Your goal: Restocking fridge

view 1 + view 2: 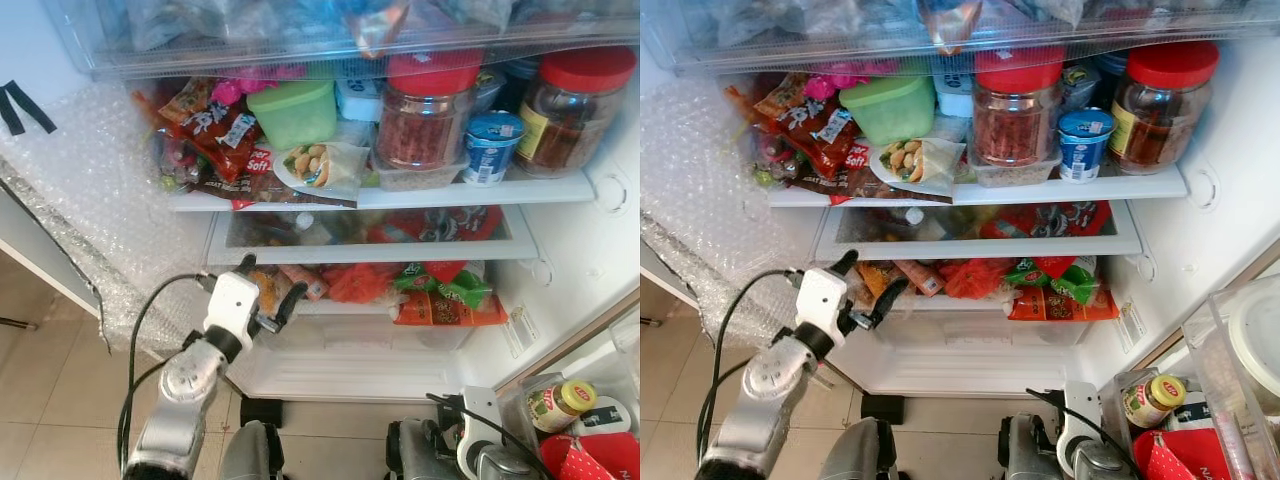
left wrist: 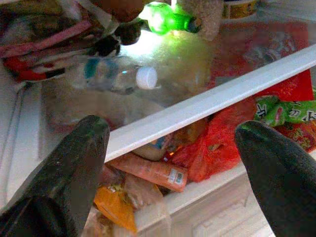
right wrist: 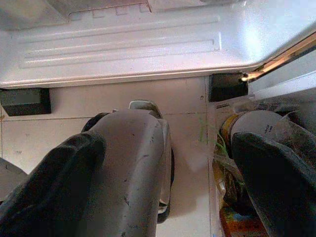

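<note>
Left hand [image 1: 265, 293] raised at the front of the lower drawer [image 1: 350, 335] of the open fridge [image 1: 600, 250], fingers spread wide, holding nothing. It points at the packed snack packets [image 1: 440, 290] under the glass shelf [image 1: 370, 250]; probably lining up to shift or reach stock there. Right hand [image 3: 168, 182] hangs low near the floor, fingers apart, empty. Items already stored, among them a yellow-lidded jar [image 1: 562, 403], sit in the open fridge door's own shelf at near right. Upper shelf [image 1: 400, 195] already crowded: red-lidded jars [image 1: 428, 115], green tub [image 1: 293, 112].
</note>
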`<state>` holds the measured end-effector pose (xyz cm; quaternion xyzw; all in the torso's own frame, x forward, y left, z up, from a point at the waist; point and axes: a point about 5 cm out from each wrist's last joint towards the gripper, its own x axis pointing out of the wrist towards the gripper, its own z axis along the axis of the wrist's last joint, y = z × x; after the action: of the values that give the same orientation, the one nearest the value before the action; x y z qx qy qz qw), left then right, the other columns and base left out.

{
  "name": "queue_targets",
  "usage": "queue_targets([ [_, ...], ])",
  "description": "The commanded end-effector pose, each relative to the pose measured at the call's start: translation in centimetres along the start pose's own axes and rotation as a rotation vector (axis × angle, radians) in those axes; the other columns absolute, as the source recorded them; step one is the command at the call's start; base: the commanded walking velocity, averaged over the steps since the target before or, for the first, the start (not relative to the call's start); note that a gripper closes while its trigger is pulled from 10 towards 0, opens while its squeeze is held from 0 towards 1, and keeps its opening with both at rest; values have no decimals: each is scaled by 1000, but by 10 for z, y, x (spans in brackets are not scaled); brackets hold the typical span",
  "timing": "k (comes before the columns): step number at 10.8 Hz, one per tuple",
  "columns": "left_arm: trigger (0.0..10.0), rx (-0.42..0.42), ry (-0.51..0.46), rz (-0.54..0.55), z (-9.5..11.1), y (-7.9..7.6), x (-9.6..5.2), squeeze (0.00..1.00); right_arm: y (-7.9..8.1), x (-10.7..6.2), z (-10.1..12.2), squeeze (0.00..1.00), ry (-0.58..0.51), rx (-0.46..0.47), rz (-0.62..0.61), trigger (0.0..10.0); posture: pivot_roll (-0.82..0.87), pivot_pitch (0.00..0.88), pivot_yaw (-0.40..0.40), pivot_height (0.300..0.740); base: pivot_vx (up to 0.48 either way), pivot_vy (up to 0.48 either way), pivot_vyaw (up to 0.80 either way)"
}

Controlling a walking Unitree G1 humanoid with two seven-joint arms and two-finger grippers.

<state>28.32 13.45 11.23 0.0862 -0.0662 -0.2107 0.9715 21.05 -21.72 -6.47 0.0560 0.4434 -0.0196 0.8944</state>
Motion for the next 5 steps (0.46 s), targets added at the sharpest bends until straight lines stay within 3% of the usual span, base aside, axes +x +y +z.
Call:
queue_targets([
  [1, 10000, 18, 17, 18, 0, 3, -4, 0, -4, -1, -1, 0, 1, -7, -8, 10000, -49, 102, 60, 630, 0, 0, 0],
  [5, 10000, 5, 59, 59, -5, 3, -14, 0, -5, -1, 0, 0, -1, -7, -5, 10000, -46, 104, 54, 630, -285, 0, 0],
])
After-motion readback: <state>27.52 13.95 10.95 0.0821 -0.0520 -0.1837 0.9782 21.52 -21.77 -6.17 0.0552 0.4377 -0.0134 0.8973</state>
